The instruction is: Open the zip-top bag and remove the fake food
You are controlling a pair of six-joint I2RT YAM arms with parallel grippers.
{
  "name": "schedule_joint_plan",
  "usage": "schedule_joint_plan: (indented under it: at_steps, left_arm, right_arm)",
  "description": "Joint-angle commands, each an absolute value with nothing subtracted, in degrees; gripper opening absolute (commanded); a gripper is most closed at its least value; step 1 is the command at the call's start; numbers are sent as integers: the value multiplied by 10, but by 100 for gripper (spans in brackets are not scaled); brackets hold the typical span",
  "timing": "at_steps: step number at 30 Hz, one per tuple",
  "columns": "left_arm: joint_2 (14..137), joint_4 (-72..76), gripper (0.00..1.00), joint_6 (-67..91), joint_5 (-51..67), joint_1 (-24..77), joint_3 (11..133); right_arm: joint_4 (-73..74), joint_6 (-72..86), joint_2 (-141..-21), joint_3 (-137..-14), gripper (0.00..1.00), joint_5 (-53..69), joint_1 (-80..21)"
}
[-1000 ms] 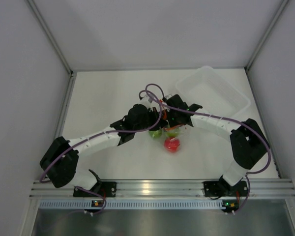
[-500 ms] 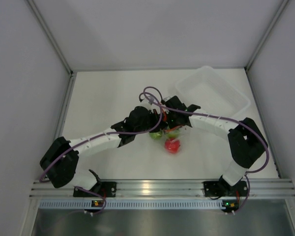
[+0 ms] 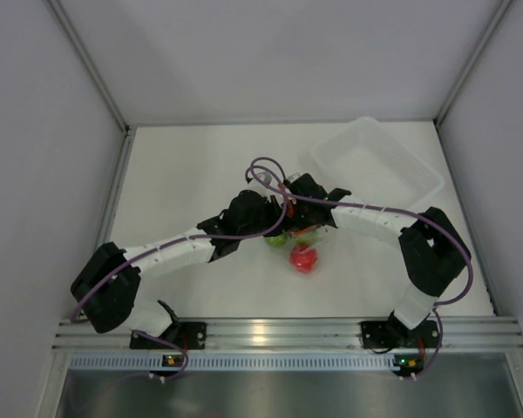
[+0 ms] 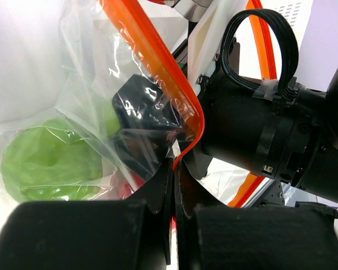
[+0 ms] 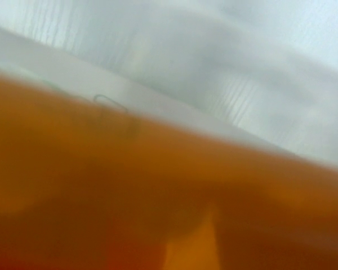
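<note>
Fake food [image 4: 45, 163] inside zip-top bag [image 4: 96, 84], left tool [image 4: 173, 174] tight on its strip, right tool [image 3: 301, 218] state untellable.

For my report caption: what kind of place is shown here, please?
Most likely a robot test cell in a lab: plain grey walls enclose a white table, and a left arm and a right arm are bolted to an aluminium rail at its edge.

A white tabletop [image 3: 192, 165] forms the floor of a booth closed in by plain pale grey panels: a back wall [image 3: 279, 52], a left wall [image 3: 35, 131] and a right wall [image 3: 506, 104]. Thin metal strips [image 3: 87, 63] line the corners. An aluminium rail [image 3: 279, 331] crosses the near edge, with a perforated strip [image 3: 279, 360] and a dull steel sheet [image 3: 279, 392] below it. The light is soft and even.
</note>
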State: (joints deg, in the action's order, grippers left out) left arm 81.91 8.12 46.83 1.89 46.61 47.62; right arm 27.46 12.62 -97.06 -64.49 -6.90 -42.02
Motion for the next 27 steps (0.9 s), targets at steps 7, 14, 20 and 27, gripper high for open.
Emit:
schedule_joint_plan:
  at_steps: [7,14,20,27]
  left_arm:
    - [817,93,0,465,-76,447,460]
    - [804,92,0,458,-84,457,460]
    - [810,92,0,454,-106,472,465]
    - [795,92,0,462,-88,480,472]
  right_arm:
    - [308,134,-914,-633,27,-47,-447]
    - [340,139,-872,-661,26,-53,-453]
    - [352,141,-843,-674,26,-74,-468]
    - [363,139,-821,-706,24,-116,-495]
